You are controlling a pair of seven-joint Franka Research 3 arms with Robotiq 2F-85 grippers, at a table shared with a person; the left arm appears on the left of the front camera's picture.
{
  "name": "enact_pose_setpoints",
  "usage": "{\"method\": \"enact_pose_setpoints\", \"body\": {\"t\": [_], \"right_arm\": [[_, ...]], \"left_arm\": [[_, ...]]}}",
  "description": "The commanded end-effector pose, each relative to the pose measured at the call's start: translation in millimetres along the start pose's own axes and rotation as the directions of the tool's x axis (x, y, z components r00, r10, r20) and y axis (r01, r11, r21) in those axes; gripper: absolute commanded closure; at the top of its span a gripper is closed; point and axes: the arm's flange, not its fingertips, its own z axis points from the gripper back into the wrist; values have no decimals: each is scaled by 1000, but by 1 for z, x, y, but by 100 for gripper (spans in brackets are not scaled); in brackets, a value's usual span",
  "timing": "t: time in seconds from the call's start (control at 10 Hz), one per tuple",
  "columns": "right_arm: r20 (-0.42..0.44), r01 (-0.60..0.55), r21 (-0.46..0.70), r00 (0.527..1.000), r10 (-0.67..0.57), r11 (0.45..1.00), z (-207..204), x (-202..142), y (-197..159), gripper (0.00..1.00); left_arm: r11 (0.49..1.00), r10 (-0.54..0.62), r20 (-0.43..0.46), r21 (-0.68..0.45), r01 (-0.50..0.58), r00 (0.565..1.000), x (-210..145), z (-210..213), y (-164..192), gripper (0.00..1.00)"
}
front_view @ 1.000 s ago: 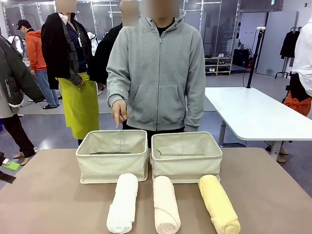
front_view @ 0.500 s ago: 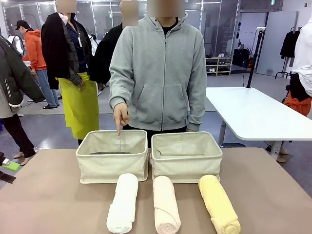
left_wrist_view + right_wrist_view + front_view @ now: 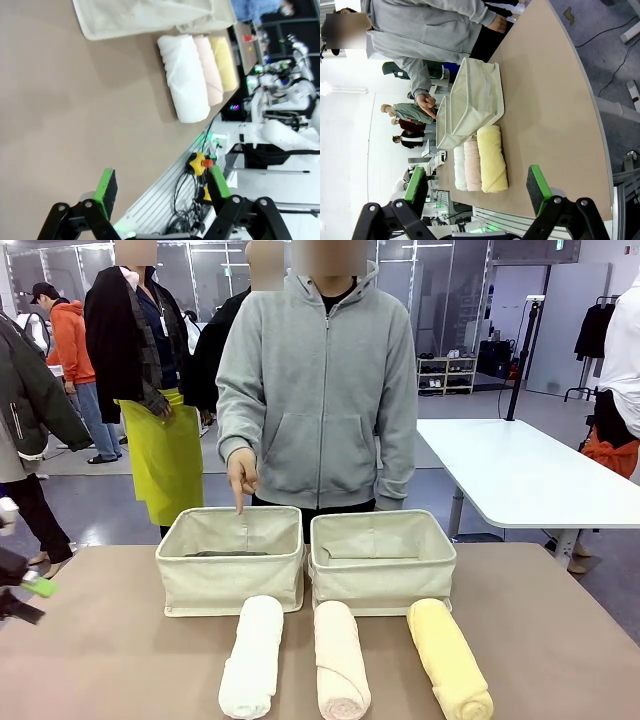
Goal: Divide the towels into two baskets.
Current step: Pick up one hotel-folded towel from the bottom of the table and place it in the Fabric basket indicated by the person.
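Left claw has edged inward at the bench's left edge; it and the right claw gape wide, empty. White towel, peach towel and yellow towel lie along the near edge; a shallow pinch could unroll one against the baskets' soft walls.

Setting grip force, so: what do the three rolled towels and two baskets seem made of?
White towel, peach towel, yellow towel: probably thick terry cloth, matte with a nubby pile. Left basket, right basket: likely cream canvas, matte, with soft creased walls and stitched seams.
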Motion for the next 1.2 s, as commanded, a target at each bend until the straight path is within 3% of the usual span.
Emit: {"method": "enact_pose_setpoints", "body": {"t": [0.0,0.3,0.5,1.1], "right_arm": [[10,-3,13,1000,3,1000,1,-2,1,0],[10,-3,13,1000,3,1000,1,-2,1,0],[10,-3,13,1000,3,1000,1,-2,1,0],[10,-3,13,1000,3,1000,1,-2,1,0]], "left_arm": [[998,26,-100,52,-21,995,18,-46,-54,8],[983,114,-139,159,-91,984,34,-127,-94,8],[958,163,-113,257,-130,980,33,-171,-116,8],[952,205,-116,252,-171,972,59,-274,-122,8]]}}
